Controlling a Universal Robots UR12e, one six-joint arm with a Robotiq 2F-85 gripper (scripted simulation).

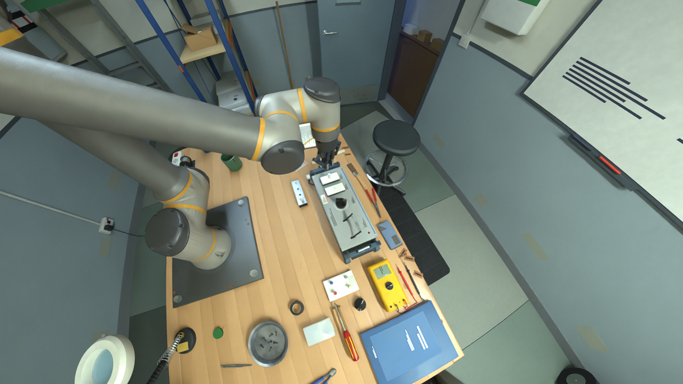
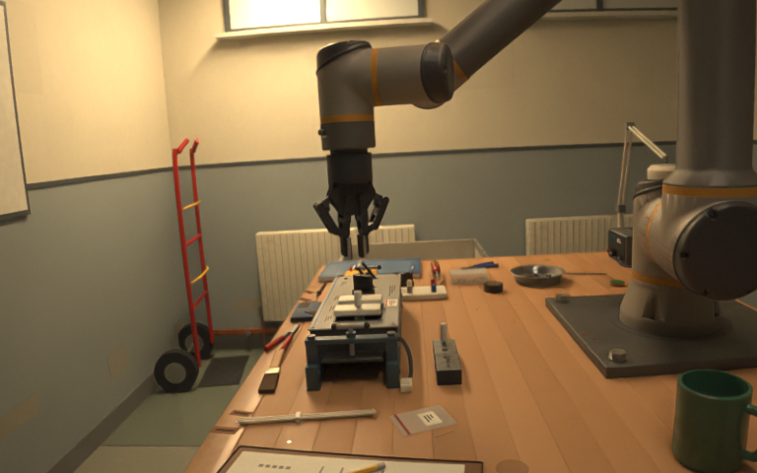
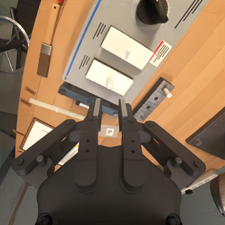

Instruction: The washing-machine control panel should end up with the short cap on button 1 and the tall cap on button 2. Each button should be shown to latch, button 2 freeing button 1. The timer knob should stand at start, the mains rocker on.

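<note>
The control panel's far half, with the mains rocker, is cut off in the wrist camera and partly hidden behind the knob in the second side camera. The grey control panel (image 1: 343, 207) sits on a blue stand mid-table. Its two white buttons lie at the near end, one (image 3: 109, 77) carrying a taller white cap (image 2: 358, 299) and the other (image 3: 127, 48) a short stub. The black timer knob (image 3: 152, 11) stands beyond them. A dark cap holder (image 3: 154, 98) beside the panel keeps one white cap (image 2: 444, 332). My gripper (image 2: 354, 252) hangs above the panel's button end, narrowed but empty.
A green mug (image 2: 712, 418) stands at the table's near right corner. A paintbrush (image 3: 47, 43), a white strip (image 2: 306, 416) and a small card (image 2: 422, 419) lie around the panel's end. A clipboard (image 2: 346, 462) lies at the table's edge. My base plate (image 2: 653, 332) fills the right.
</note>
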